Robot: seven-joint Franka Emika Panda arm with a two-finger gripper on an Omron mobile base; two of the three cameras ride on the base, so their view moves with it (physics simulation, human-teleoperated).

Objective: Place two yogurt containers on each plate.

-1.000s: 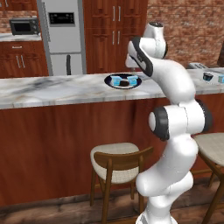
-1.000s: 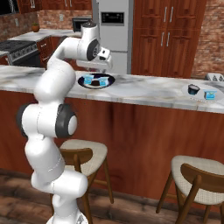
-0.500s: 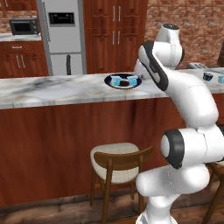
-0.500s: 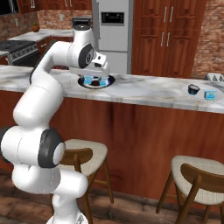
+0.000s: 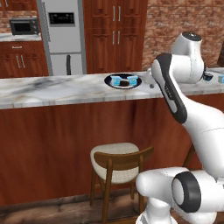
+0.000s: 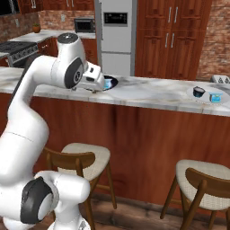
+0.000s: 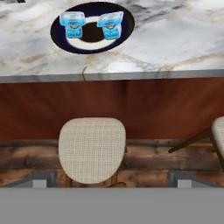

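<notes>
Going left to right: the dark plate (image 5: 123,81) is sitting on the marble counter (image 5: 52,89) with two yogurt containers (image 7: 72,23) on it, one on each side of its dark centre. The arm's gripper (image 6: 99,81) is hanging just beside that plate, fingers spread wide apart and gripping nothing. Far right, the pale plate (image 6: 205,95) is carrying one yogurt container (image 6: 215,97) next to a small black cup (image 6: 199,92).

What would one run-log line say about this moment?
dark plate: two yogurt containers on it | pale plate: one yogurt container, black cup | gripper: open, empty
</notes>
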